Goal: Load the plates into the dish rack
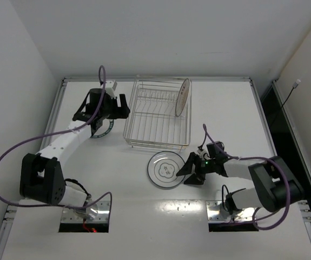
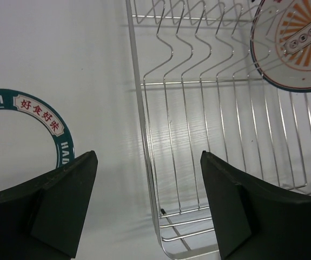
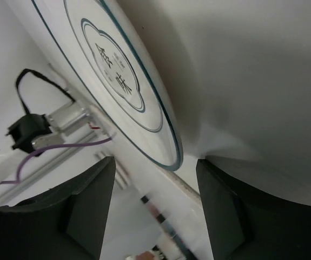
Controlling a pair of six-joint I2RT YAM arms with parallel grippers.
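Plates, three: sunburst plate [image 1: 183,97] upright at right end of the one dish rack [image 1: 158,116]; dark-ringed plate [image 1: 165,169] flat just in front; teal-rimmed plate [image 1: 106,130] flat to its left. Grippers, two, both with jaws apart: left gripper [image 2: 147,200] above teal-rimmed plate's edge, right gripper [image 1: 189,173] astride dark-ringed plate's rim.

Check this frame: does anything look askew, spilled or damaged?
Nothing is spilled or broken. The orange sunburst plate stands upright at the right end of the dish rack. The ringed plate and the teal-rimmed plate lie flat on the table, outside the rack.
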